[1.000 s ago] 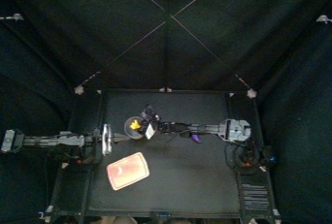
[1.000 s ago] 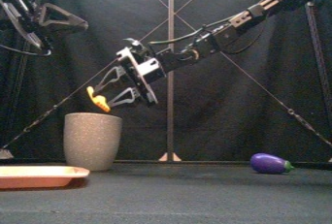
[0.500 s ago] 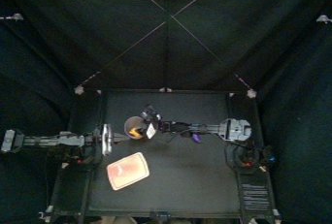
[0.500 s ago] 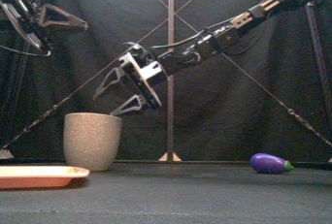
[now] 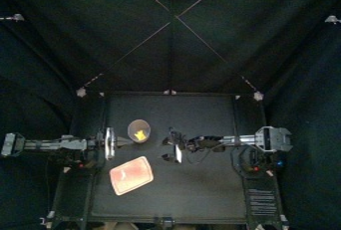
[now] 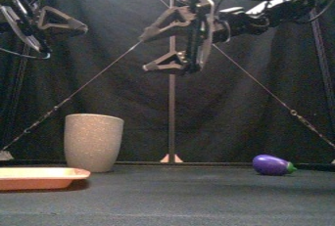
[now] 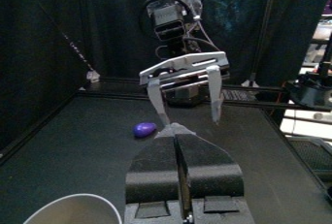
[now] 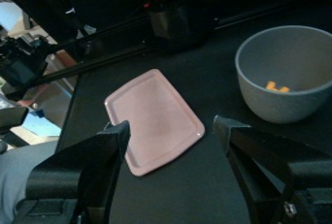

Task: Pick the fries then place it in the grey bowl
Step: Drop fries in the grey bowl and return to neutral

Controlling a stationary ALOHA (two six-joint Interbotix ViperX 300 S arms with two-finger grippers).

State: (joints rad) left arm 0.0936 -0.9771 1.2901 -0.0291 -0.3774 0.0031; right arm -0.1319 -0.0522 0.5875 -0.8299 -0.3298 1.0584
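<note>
grey bowl (image 5: 128, 129) back-left on table (image 5: 213, 189), yellow fries (image 5: 139, 131) inside it, pink tray (image 5: 132, 175) in front of bowl, right gripper (image 5: 168, 146) mid-table near bowl, left arm (image 5: 54, 144) at left edge

We see black curtains (image 5: 170, 25) closing the back and both sides, a small black table (image 5: 200, 189) beneath them in low light, and a brighter room (image 7: 312, 63) past the booth's opening.

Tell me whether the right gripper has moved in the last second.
Yes. In the front view the right gripper has risen and drawn rightward, away from the grey cup.
</note>
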